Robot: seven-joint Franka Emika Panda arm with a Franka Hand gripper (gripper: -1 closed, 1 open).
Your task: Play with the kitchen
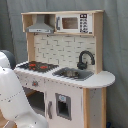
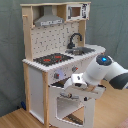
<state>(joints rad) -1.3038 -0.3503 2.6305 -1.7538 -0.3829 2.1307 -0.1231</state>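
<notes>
A white, rounded-link robot arm [image 2: 107, 75] with a glowing blue light on one joint and dark grey segment ends fills the lower right of the second exterior view.

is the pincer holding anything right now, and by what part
Cannot be told: the pincer sits at the kitchen's open oven door, near its top edge.
</notes>
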